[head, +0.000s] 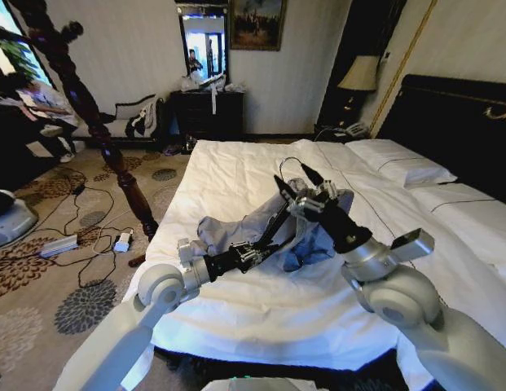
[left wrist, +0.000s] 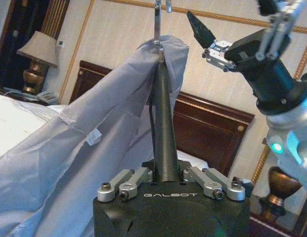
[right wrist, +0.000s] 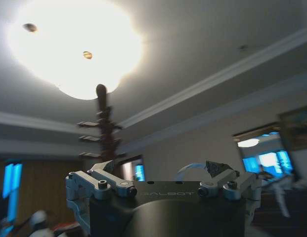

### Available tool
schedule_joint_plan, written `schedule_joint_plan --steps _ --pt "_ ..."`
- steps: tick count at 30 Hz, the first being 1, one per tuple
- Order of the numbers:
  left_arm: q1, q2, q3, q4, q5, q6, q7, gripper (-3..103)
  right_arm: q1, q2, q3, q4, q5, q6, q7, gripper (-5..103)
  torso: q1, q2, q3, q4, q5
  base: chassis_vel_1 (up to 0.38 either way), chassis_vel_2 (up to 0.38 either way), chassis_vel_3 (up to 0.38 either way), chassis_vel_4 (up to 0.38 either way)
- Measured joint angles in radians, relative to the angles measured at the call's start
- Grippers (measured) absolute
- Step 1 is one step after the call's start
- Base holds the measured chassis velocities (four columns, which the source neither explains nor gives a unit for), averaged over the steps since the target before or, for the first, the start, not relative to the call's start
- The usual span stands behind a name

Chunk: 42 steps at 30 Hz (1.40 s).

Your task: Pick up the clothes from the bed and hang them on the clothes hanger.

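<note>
Both arms reach over the bed [head: 236,175]: left gripper [left wrist: 166,174] clamps the hanger [left wrist: 162,123], shirt [left wrist: 69,148] draped beside; right gripper [head: 305,181] open.

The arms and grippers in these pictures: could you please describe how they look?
Both arms are glossy white with rounded joints. The left gripper and right gripper have black bodies marked GALBOT, silver metal finger linkages and black pointed fingertips. A teal light glows on the right wrist.

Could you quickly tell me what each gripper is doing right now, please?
Left gripper: shut on the slim black hanger, soft light-grey shirt draped over it.
Right gripper: open, empty.
</note>
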Motion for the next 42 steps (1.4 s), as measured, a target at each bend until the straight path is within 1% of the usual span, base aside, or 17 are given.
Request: schedule_joint_plan --steps 1,4,5,8,9,11,12,14,17,18,21,22,23,25,28,38,42 --pt "0.000 0.000 0.000 0.000 0.000 0.000 0.000 20 0.000 0.000 0.000 0.000 0.000 0.000 0.000 100 0.000 0.000 0.000 0.0000 0.0000 0.000 0.000 0.000 0.000" --pt "0.002 0.024 -0.005 0.000 -0.012 -0.003 -0.003 20 0.008 -0.082 0.109 -0.070 0.039 -0.036 0.133 100 0.000 0.000 0.000 0.0003 0.0003 0.000 0.000 0.000 0.000" --pt "0.002 0.024 -0.005 0.000 -0.012 -0.003 -0.003 20 0.008 -0.082 0.109 -0.070 0.039 -0.036 0.133 100 0.000 0.000 0.000 0.0003 0.0003 0.000 0.000 0.000 0.000" --pt "-0.004 0.039 0.002 -0.001 -0.016 -0.006 0.004 20 -0.085 -0.243 0.299 -0.124 0.129 -0.050 0.097 100 0.000 0.000 0.000 -0.0006 -0.0001 0.000 0.000 0.000 0.000" --pt "-0.004 0.039 0.002 -0.001 -0.016 -0.006 0.004 20 -0.085 -0.243 0.299 -0.124 0.129 -0.050 0.097 100 0.000 0.000 0.000 -0.0006 -0.0001 0.000 0.000 0.000 0.000" --pt "-0.010 0.052 0.007 0.000 -0.018 -0.010 0.018 20 -0.118 -0.337 0.367 -0.155 0.244 -0.014 0.002 100 0.000 0.000 0.000 -0.0006 -0.0001 0.000 0.000 0.000 0.000" --pt "-0.010 0.052 0.007 0.000 -0.018 -0.010 0.018 20 -0.118 -0.337 0.367 -0.155 0.244 -0.014 0.002 100 0.000 0.000 0.000 -0.0006 -0.0001 0.000 0.000 0.000 0.000" --pt "-0.024 0.068 0.015 0.006 -0.020 -0.018 0.033 20 -0.111 -0.404 0.364 -0.218 0.319 0.063 -0.198 100 0.000 0.000 0.000 0.0004 -0.0003 0.000 0.000 0.000 0.000" --pt "-0.060 0.097 0.035 0.027 -0.037 -0.032 0.062 20 -0.047 -0.460 0.292 -0.366 0.370 0.138 -0.582 100 0.000 0.000 0.000 0.0006 0.0000 0.000 0.000 0.000 0.000" --pt "-0.060 0.097 0.035 0.027 -0.037 -0.032 0.062 20 -0.047 -0.460 0.292 -0.366 0.370 0.138 -0.582 100 0.000 0.000 0.000 0.0006 0.0000 0.000 0.000 0.000 0.000" --pt "-0.100 0.123 0.050 0.070 -0.040 -0.057 0.113 20 -0.035 -0.486 0.253 -0.484 0.357 0.140 -0.892 100 0.000 0.000 0.000 -0.0003 0.0003 0.000 0.000 0.000 0.000" --pt "-0.111 0.130 0.053 0.083 -0.035 -0.068 0.136 20 -0.037 -0.489 0.247 -0.512 0.346 0.131 -0.969 100 0.000 0.000 0.000 -0.0003 0.0003 0.000 0.000 0.000 0.000" --pt "-0.111 0.130 0.053 0.083 -0.035 -0.068 0.136 20 -0.037 -0.489 0.247 -0.512 0.346 0.131 -0.969 100 0.000 0.000 0.000 -0.0003 0.0003 0.000 0.000 0.000 0.000" --pt "-0.146 0.148 0.062 0.118 0.004 -0.104 0.207 20 -0.043 -0.492 0.239 -0.572 0.308 0.112 -1.123 100 0.000 0.000 0.000 0.0002 0.0001 0.000 0.000 0.000 0.000" --pt "-0.216 0.172 0.094 0.160 0.032 -0.138 0.280 20 -0.050 -0.500 0.238 -0.626 0.255 0.113 -1.204 100 0.000 0.000 0.000 -0.0001 0.0001 0.000 0.000 0.000 0.000" --pt "-0.329 0.201 0.174 0.284 0.134 -0.224 0.483 20 -0.039 -0.537 0.261 -0.763 0.144 0.019 -1.236 100 0.000 0.000 0.000 0.0000 0.0000 0.000 0.000 0.000 0.000" --pt "-0.320 0.215 0.158 0.290 0.136 -0.236 0.511 20 -0.039 -0.537 0.258 -0.804 0.123 -0.021 -1.329 100 0.000 0.000 0.000 0.0002 -0.0002 0.000 0.000 0.000 0.000"
